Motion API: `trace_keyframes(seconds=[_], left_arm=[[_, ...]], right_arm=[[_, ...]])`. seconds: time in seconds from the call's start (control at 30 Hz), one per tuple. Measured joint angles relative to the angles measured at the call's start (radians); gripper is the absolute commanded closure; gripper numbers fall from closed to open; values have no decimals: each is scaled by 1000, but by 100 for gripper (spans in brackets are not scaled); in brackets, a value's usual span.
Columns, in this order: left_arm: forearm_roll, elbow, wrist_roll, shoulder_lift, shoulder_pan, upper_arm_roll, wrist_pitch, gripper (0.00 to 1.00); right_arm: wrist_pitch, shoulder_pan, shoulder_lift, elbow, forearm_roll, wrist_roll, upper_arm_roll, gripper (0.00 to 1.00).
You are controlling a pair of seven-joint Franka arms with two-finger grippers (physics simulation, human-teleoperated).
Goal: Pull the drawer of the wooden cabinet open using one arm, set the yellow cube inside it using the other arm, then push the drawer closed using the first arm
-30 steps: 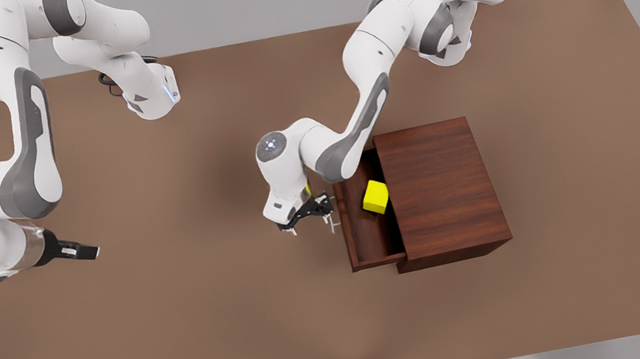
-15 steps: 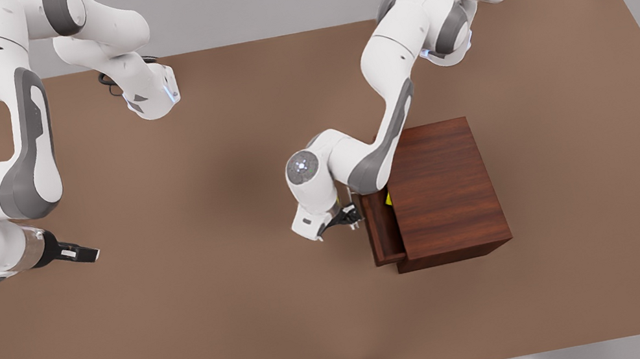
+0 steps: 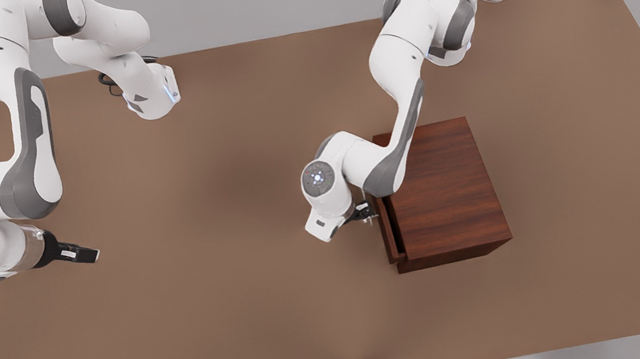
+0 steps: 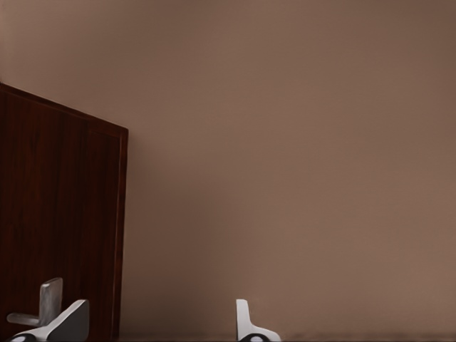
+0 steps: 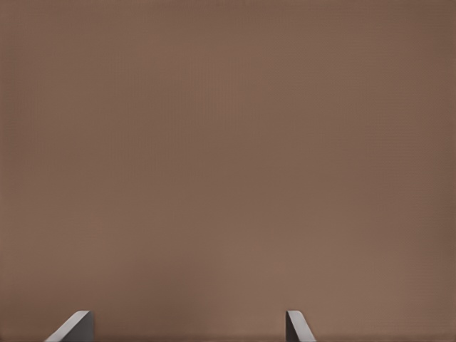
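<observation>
The brown surface [image 3: 189, 334] carries the wooden cabinet [image 3: 444, 190] at about 3 o'clock from the centre of the front view, with the left arm bent down against the cabinet's 9 o'clock face. Over the past second the drawer [image 3: 390, 229] has gone from standing well out to nearly flush, only a thin lip of its front panel now proud of the cabinet. The yellow cube, a second ago lying in the open drawer, has been carried inside with it and is now hidden within the cabinet. By that reading the placing is done and the closing push is all but complete; a last small press may remain.

The left tool [image 3: 365, 213] sits against the drawer front, its fingers spread apart and holding nothing. The right tool [image 3: 76, 253] waits well away at 9 o'clock, over bare surface, also parted and empty.

The front view gives the whole layout and the drawer's remaining gap. The left wrist view alone shows the dark panel close up, with the silver bar handle [image 4: 43, 305] just beside one fingertip [image 4: 68, 324]. The right wrist view offers two fingertips [image 5: 296, 326] above plain brown surface.
</observation>
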Motion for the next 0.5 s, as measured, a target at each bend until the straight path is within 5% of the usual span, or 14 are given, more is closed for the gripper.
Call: trace_keyframes(seconds=[0.5], left_arm=[[-19, 3, 128, -30, 55, 6, -100, 0]], right_arm=[[0, 0, 0, 0, 0, 5, 0, 0]])
